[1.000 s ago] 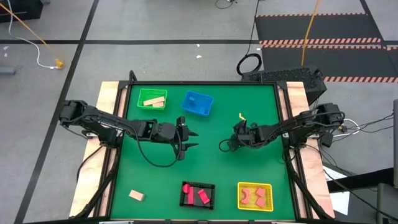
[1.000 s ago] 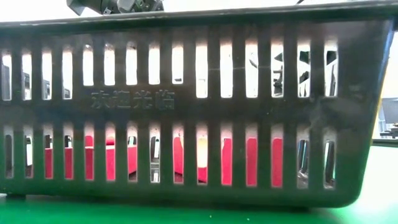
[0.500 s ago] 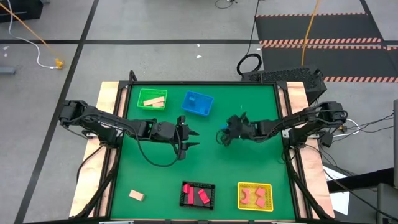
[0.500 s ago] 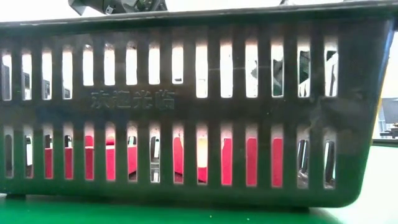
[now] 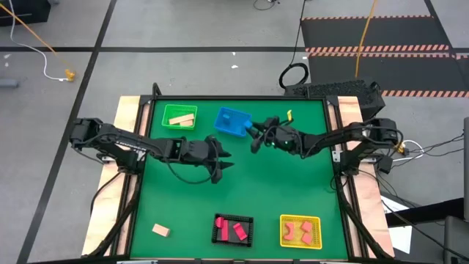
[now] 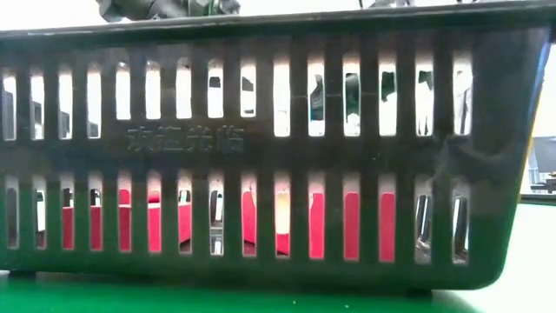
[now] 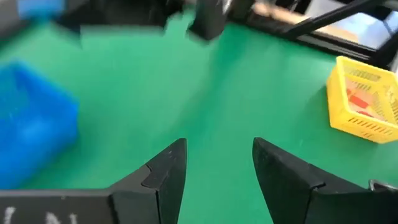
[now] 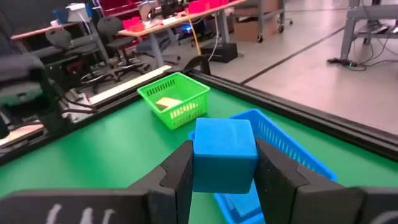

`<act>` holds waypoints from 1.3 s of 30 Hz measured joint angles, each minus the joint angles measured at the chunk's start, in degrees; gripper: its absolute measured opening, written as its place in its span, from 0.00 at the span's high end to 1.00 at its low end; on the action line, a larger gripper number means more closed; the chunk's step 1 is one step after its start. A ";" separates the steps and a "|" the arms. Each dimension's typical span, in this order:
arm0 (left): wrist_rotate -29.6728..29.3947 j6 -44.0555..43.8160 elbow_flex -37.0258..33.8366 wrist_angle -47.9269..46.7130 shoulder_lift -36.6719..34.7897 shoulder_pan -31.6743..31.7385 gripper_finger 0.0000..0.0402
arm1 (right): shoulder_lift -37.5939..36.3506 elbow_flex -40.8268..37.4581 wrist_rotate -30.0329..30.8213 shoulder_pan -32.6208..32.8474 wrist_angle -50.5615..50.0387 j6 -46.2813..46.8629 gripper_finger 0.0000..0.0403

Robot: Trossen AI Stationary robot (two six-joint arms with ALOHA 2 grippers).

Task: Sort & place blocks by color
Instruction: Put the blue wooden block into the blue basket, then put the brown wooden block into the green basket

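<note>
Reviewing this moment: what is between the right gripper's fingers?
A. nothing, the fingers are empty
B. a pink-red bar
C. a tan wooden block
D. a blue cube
D. The right wrist view shows the right gripper clamped on a blue cube, close to the blue basket, while the left gripper is open and empty.

Mid surface (image 5: pixel 242 187): open green, wide lane between far and near rows. Far edge: green basket (image 5: pixel 179 116) and blue basket (image 5: pixel 233 122) just beside each other, narrow gap. Right pincer (image 5: pixel 254 138), clamped on a blue block (image 8: pixel 223 154), crowds the blue basket's near corner. Left pincer (image 5: pixel 226 158), fingers spread, nearby in the centre. Near edge: black basket (image 5: pixel 233 229), yellow basket (image 5: pixel 300 230), with a passable gap; lone tan block (image 5: pixel 161 230) at the near-left corner.
</note>
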 joint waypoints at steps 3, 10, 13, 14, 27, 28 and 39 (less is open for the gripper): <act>0.00 -6.74 0.00 -5.67 0.00 0.00 0.54 | 2.87 0.00 -0.07 -1.47 5.24 -2.11 0.71; -0.08 -13.57 0.00 -10.88 0.00 0.00 0.54 | 11.91 1.07 -7.38 -4.85 15.85 -1.47 0.70; -0.11 -14.18 0.00 -10.90 0.00 -0.08 0.54 | 15.26 3.02 -7.57 -5.63 16.73 -2.19 0.70; -0.18 -14.43 0.00 -10.88 0.00 -0.08 0.54 | 16.18 3.85 -7.58 -5.95 16.79 -2.53 0.70; -0.37 -19.02 0.00 -14.11 0.00 -0.10 0.54 | 18.70 6.12 -7.63 -6.99 12.44 -5.48 0.57; -0.37 -19.54 0.00 -15.00 0.00 -0.10 0.54 | 18.70 6.12 -7.63 -7.18 12.36 -6.10 0.55; 8.90 -25.27 0.00 -30.54 0.00 -1.16 0.54 | 14.07 6.10 -7.63 -8.05 7.61 -8.12 0.33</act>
